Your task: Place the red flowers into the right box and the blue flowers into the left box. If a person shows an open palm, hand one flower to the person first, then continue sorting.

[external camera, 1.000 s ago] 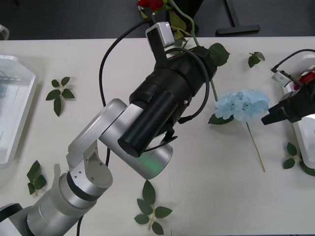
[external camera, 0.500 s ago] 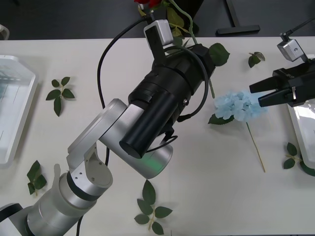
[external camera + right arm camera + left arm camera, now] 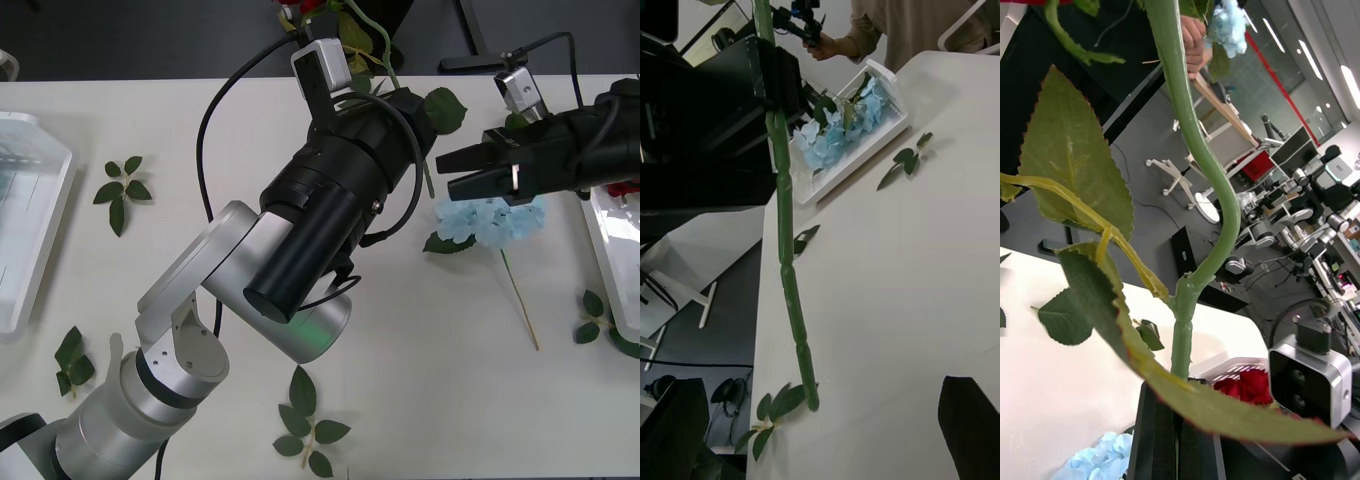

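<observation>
My left gripper is shut on the green stem of a red flower, held up over the table's far edge. Its red head shows at the top of the front view. My right gripper is open and hovers well above a blue flower lying on the table. The left box holds blue flowers. The right box holds red flowers. A person's hand shows beyond the stem; I cannot tell whether it touches it.
Loose leaf sprigs lie on the table at the left, near the front and by the right box. My left arm spans the middle of the table. Chairs and desks stand beyond the far edge.
My right gripper has swung from the right box leftward and now hangs over the blue flower. The left arm with the red flower has barely moved.
</observation>
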Tool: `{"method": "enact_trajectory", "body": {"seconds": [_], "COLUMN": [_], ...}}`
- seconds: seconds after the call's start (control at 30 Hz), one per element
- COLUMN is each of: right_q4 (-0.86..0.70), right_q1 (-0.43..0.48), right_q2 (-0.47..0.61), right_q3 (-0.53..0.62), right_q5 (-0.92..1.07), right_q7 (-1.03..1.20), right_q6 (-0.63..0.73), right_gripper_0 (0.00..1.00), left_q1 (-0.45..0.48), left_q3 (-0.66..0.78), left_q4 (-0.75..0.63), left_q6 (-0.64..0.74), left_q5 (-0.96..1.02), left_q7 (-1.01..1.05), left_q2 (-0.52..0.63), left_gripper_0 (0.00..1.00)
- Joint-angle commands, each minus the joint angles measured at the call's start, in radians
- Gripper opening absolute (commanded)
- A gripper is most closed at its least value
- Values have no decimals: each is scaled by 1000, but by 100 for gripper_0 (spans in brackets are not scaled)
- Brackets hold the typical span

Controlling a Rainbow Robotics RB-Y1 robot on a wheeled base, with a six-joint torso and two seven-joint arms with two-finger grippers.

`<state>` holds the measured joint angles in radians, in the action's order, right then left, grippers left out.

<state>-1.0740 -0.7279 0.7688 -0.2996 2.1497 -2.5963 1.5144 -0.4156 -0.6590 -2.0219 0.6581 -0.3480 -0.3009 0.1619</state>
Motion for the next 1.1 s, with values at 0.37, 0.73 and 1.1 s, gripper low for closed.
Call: {"method": "enact_trajectory", "body": {"seconds": [0.37, 0.73, 1.1], "right_q4": [-112, -116, -115], "right_q1": [2, 2, 2], "right_q2": [-46, -48, -46], "right_q3": [25, 25, 25], "right_q5": [-80, -80, -80], "right_q7": [147, 157, 159], "right_q6": [-37, -37, -37], "right_gripper_0": [0, 0, 0], "left_q1": [-37, -37, -37], "left_q3": [-17, -17, -17], "left_q4": [-15, -15, -15], "left_q6": [-15, -15, -15], "left_q5": [-17, -17, -17], "left_q7": [14, 14, 14], "left_q2": [-22, -22, -22], "left_gripper_0": [0, 7, 100]}}
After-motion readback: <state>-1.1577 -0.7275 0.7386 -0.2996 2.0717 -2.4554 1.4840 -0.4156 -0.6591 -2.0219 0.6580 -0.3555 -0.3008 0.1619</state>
